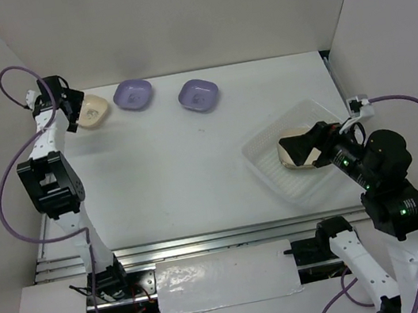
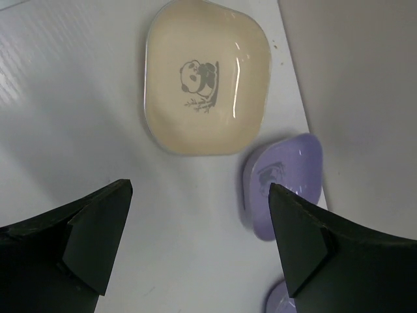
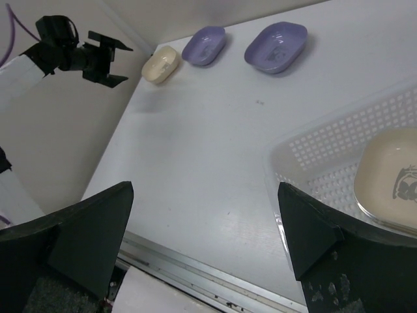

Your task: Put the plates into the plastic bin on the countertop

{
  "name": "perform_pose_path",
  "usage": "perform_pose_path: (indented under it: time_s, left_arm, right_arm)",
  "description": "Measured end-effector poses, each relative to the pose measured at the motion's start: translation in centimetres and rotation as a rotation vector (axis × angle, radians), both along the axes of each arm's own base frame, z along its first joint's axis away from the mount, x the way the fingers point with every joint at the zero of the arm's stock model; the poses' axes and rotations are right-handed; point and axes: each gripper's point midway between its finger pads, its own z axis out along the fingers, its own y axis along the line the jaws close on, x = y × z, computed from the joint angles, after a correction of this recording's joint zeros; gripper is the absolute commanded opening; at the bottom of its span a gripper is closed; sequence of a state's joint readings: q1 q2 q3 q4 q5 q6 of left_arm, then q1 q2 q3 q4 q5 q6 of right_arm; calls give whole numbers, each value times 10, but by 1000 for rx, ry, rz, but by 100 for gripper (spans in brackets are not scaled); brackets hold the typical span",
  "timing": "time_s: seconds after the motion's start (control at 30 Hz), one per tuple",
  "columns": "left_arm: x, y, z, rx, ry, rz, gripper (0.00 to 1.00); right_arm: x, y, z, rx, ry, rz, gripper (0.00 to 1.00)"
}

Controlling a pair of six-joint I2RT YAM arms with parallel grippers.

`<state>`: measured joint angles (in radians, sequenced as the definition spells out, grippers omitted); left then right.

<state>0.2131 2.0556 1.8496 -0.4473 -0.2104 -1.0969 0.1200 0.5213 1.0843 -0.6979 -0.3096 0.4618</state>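
Left gripper (image 1: 71, 109) spread wide, nothing between fingers, just beside cream plate (image 2: 205, 78) at far-left corner of countertop (image 1: 165, 180). First purple plate (image 1: 133, 94) next along. Second purple plate (image 1: 198, 95) cropped in my left wrist view. Right gripper (image 3: 205, 189) wide, empty, over plastic bin (image 1: 271, 166). Binned cream plate (image 3: 394, 179) partly hidden from above, cut by wrist frame edge.

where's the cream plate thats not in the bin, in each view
Top external: cream plate at the upper left.
Left wrist: cream plate at the top centre, grey mark showing.
Right wrist: cream plate at the upper left.
Shared landmark: the purple plate right next to it.
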Motion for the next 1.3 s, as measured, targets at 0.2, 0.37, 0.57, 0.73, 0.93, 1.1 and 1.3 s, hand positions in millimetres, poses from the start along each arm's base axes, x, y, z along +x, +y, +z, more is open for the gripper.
perform_pose_path:
  time_s: [0.2,0.37,0.57,0.73,0.93,1.1,1.3]
  left_arm:
    - [18,12,-55,-19,89,12,99]
    - [20,8,-101,-33,166,7,99]
    - [27,7,-124,-23,184,13,98]
    - [29,13,-127,-19,166,32,74]
    - [25,22,-133,-21,173,56,48]
    - [22,28,-138,-40,182,88,0]
    - [-44,22,-133,-78,249,174,0]
  right_arm:
    - [0,0,0,-11,-5,4,100]
    - [-1,0,0,-21,-10,6,100]
    - [-6,1,4,-25,-33,16,100]
    - [-13,0,9,-25,-61,19,100]
    - [-15,1,10,-28,-65,24,100]
    - [-17,1,10,-30,-67,29,100]
    - [-17,1,10,-31,-67,30,100]
